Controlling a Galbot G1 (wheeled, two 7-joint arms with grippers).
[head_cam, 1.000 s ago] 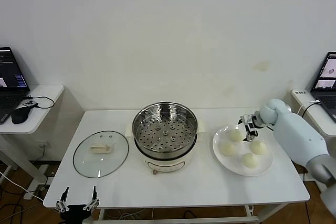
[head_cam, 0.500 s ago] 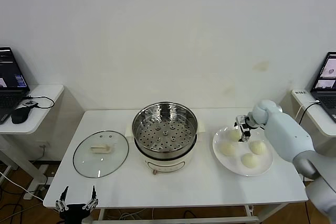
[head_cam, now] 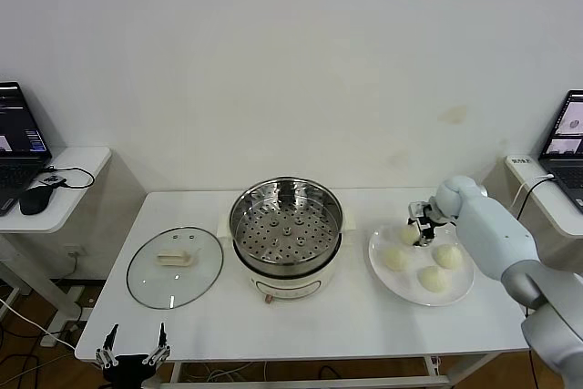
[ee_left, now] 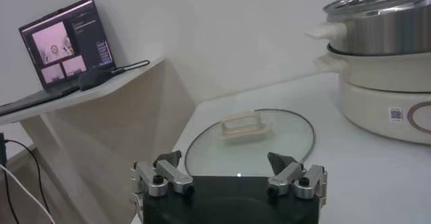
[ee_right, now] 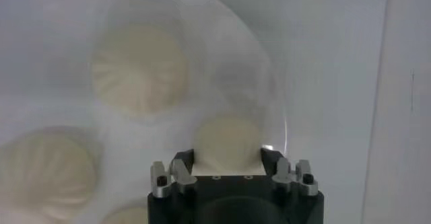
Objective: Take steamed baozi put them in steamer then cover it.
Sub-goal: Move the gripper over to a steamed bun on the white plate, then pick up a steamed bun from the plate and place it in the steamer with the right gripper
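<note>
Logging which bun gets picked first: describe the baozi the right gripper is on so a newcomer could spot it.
Find the white plate right of the steamer. Four baozi sit on it; the one meant is at the back, nearest the wall. It alone sits between the right gripper's fingers.

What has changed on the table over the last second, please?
The right pincer shifted a little toward the steel steamer pot and closed its jaws around the small round white bun at the far edge of the flat white plate. The glass lid, the other buns and the open left pincer stayed put.
</note>
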